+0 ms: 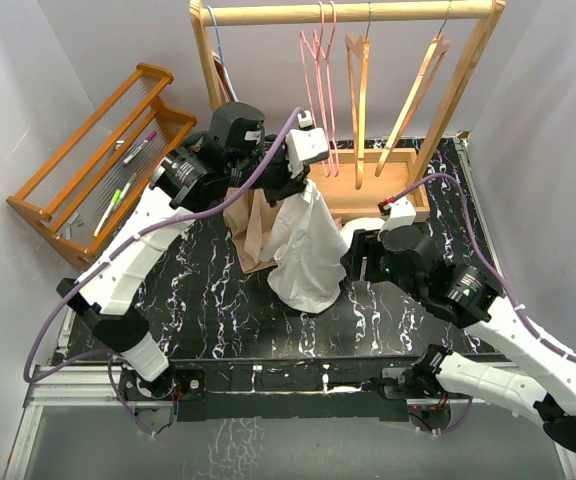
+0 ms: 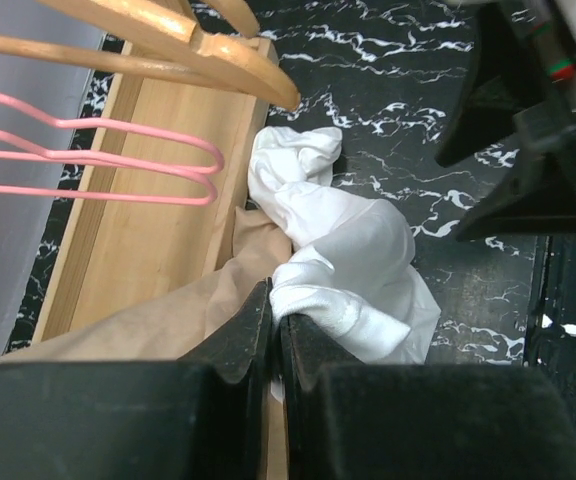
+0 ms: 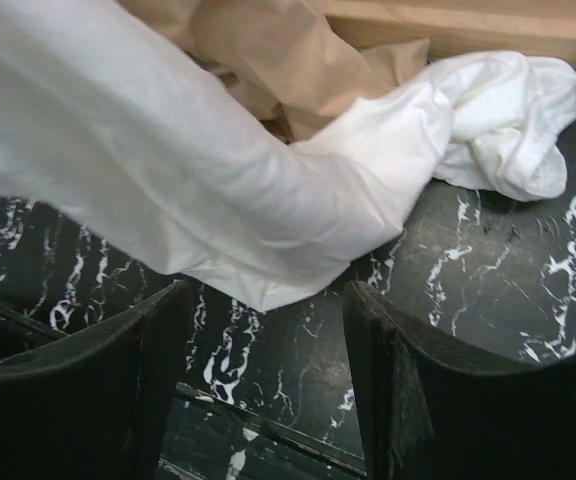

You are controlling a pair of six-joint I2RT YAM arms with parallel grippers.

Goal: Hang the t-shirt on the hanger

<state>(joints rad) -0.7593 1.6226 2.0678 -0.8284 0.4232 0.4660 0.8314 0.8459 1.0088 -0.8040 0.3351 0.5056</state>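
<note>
The white t-shirt hangs in a long drape from my left gripper, which is shut on a fold at its top. The wrist view shows the same pinched fold of the t-shirt between the left gripper's closed fingers. My right gripper stands open just right of the shirt's lower end. In its own view the right gripper holds nothing, and the t-shirt's hem hangs just beyond the fingertips. The pink hanger hangs on the rail behind, also visible as the pink hanger beside the left wrist.
A beige garment lies bunched behind the shirt against the wooden rack's base. Light-wood hangers hang on the rail. An orange wooden rack with pens stands at the far left.
</note>
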